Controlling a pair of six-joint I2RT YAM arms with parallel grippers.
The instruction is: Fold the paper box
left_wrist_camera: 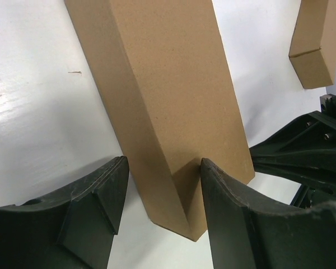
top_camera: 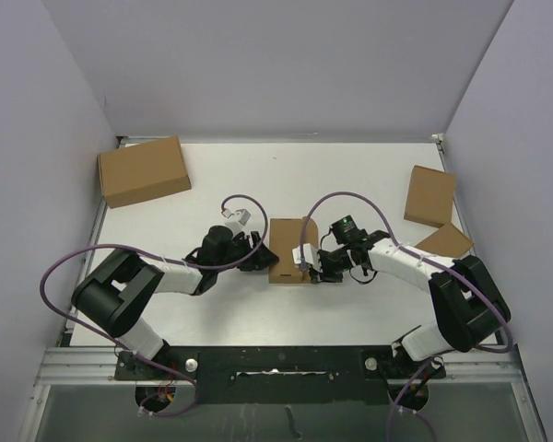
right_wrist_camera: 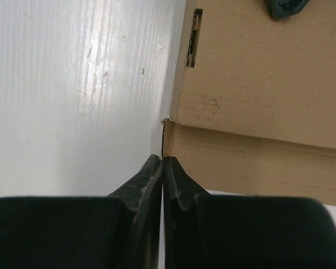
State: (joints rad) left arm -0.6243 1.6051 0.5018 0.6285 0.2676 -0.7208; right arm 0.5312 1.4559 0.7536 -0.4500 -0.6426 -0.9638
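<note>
The paper box (top_camera: 288,249) lies mid-table as a small oblong brown box, not yet fully folded up. My left gripper (top_camera: 255,254) is at its left side. In the left wrist view the box (left_wrist_camera: 173,84) runs away from the open gripper (left_wrist_camera: 162,165), and its near corner sits between the jaws. The right finger (left_wrist_camera: 224,196) touches the box's top face and the left finger (left_wrist_camera: 106,190) stands just off its side. My right gripper (top_camera: 311,267) is at the box's near right corner. In the right wrist view this gripper (right_wrist_camera: 163,159) is shut, tips against the box's (right_wrist_camera: 257,84) corner edge.
A larger closed brown carton (top_camera: 143,170) sits at the back left. Two closed brown boxes (top_camera: 430,195) (top_camera: 445,241) lie at the right edge; one shows in the left wrist view (left_wrist_camera: 316,42). Grey walls stand on three sides.
</note>
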